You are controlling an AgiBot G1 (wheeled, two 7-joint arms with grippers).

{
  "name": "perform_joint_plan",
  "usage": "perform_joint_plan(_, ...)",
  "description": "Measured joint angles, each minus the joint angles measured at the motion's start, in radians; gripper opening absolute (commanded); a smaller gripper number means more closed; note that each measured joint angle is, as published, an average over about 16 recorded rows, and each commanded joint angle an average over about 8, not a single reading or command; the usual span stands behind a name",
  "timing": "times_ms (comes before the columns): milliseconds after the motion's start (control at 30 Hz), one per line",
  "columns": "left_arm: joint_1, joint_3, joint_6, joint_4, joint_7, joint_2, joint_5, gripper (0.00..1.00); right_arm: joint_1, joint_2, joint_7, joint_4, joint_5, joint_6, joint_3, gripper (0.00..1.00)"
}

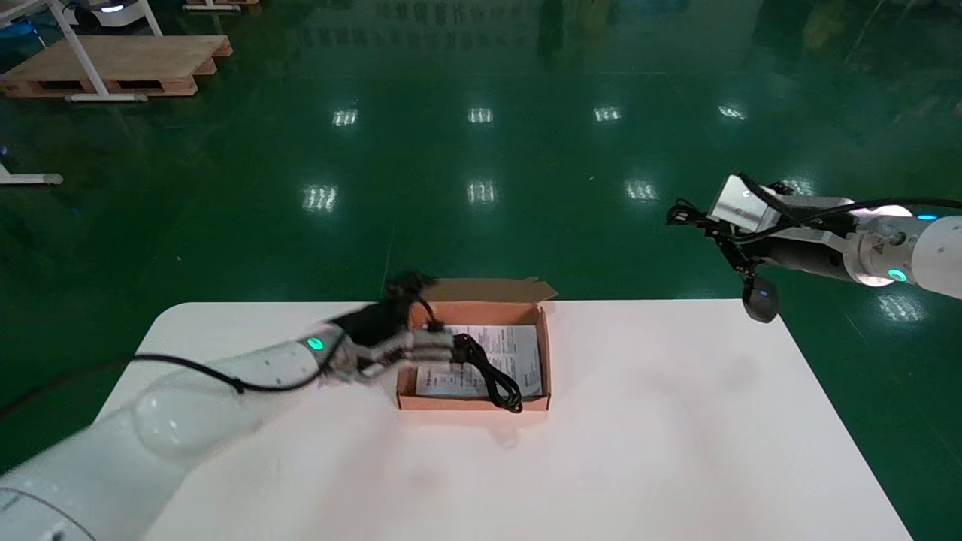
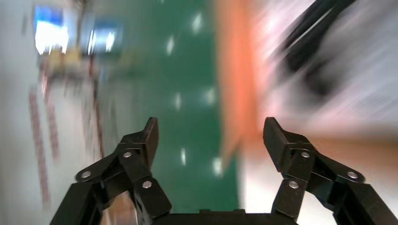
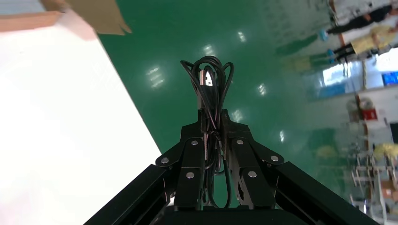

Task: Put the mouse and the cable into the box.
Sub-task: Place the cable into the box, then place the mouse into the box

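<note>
- The left gripper (image 1: 434, 344) is smeared by motion at the left end of the box (image 1: 546, 361).
- The print on the sheet (image 1: 518, 349) is too small to read.
- The right arm (image 1: 902, 252) runs off the head view's edge.
- The mouse cord (image 3: 212, 89) disappears between the right gripper (image 3: 213, 123) fingers.

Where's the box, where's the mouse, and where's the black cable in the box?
box (image 1: 546, 358), head view, its right wall.
mouse (image 1: 760, 300), head view, middle of its hanging dark body.
cable (image 1: 496, 382), head view, black loop lying inside the box.
</note>
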Motion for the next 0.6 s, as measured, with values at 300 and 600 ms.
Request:
perform_joint_plan(300,-0.139,-0.01,-0.058,0.208,-0.124,-0.029,0.009,1.0,-0.008,-0.087,-0.083,0.016,0.03,-0.022,-0.013,0.0)
perform_joint_plan(600,-0.186,0.001,-0.068,0.288,-0.158,-0.025,0.03,1.0,0.016,-0.249,-0.249,-0.036,0.111,-0.048,-0.013,0.0)
